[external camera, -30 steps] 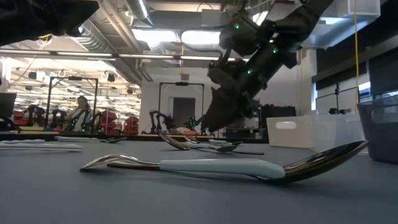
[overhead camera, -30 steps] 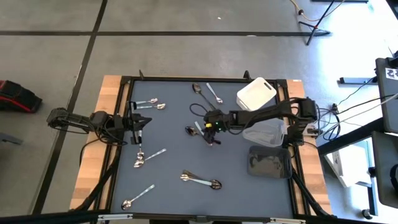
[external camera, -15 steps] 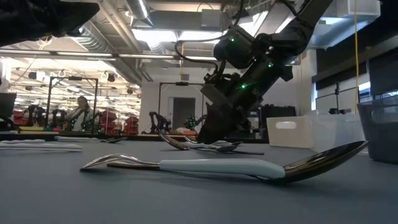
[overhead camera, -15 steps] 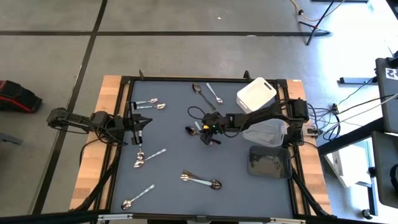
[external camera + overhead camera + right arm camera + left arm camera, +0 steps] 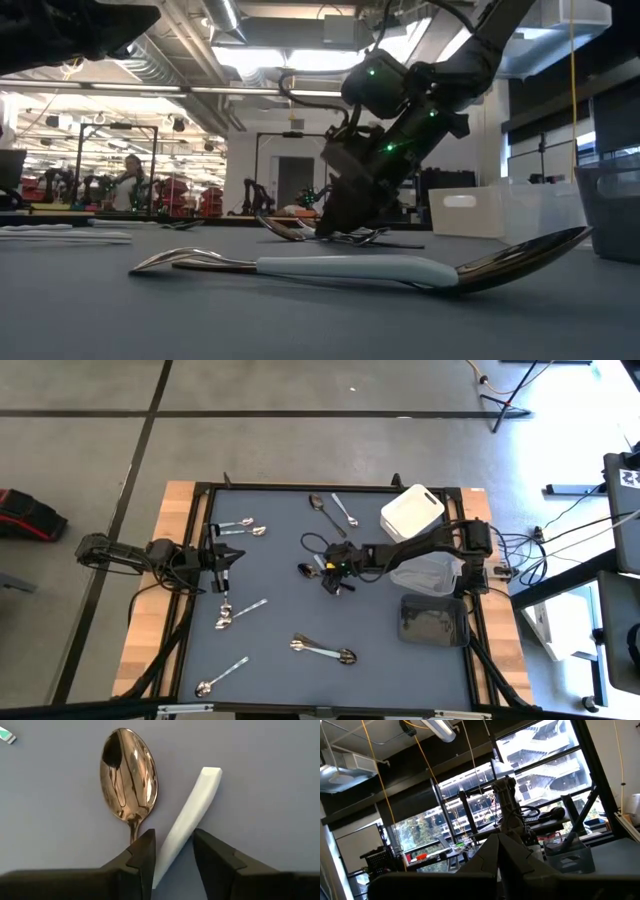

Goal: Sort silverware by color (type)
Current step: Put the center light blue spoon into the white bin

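Several slim spoons lie scattered flat on the grey table (image 5: 380, 680). At its middle lie a bronze-dark shiny spoon (image 5: 127, 775) and a white spoon handle (image 5: 192, 805), side by side. My right gripper (image 5: 173, 840) is down at the table over them, open. One finger stands on each side of the white handle, and one finger covers the dark spoon's neck. The low view shows that gripper (image 5: 345, 225) slanting down among these spoons (image 5: 320, 235). My left gripper (image 5: 222, 556) waits shut above the table's left edge. My right gripper comes slanting down from the table's right side, and its fingers (image 5: 142, 857) straddle the white handle (image 5: 170, 852) partway along its length. The handle lies flat on the table. Whether either finger touches it I cannot tell.
A white bin (image 5: 412, 512), a clear bin (image 5: 425, 572) and a dark bin (image 5: 433, 620) stand along the right side. Other spoons lie at the far left (image 5: 240, 526), far middle (image 5: 332, 507), left (image 5: 240, 612), near left (image 5: 220, 677) and near middle (image 5: 322, 651).
My right gripper has sunk toward the table and shifted slightly toward the left edge, coming down over the spoons at the middle. The spoons have stayed where they were.
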